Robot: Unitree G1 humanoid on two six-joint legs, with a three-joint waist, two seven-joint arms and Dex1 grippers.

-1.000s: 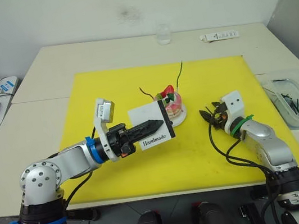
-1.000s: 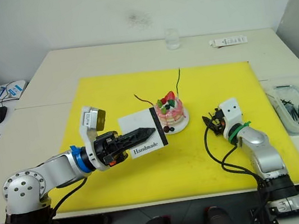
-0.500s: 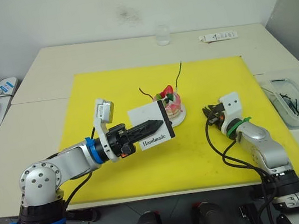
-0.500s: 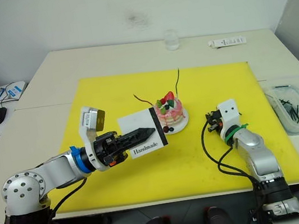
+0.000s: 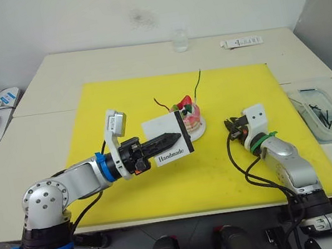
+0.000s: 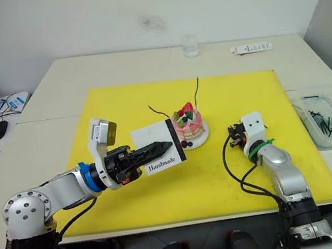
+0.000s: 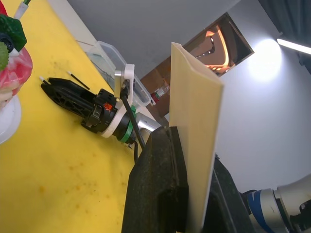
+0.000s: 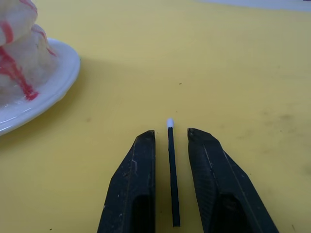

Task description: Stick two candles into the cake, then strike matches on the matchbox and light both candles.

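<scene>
Jaws of the left gripper [image 5: 170,140] clamp the flat white "Handmade" matchbox [image 5: 168,138] at centre frame, just left of the small pink-and-white cake [image 5: 190,115] with two thin candles stuck in it, on the yellow mat [image 5: 119,106]. Right of centre, the right gripper [image 8: 170,145] rests low; its wrist view shows the jaws parted around a thin dark match [image 8: 171,174] with a white tip lying between them.
</scene>
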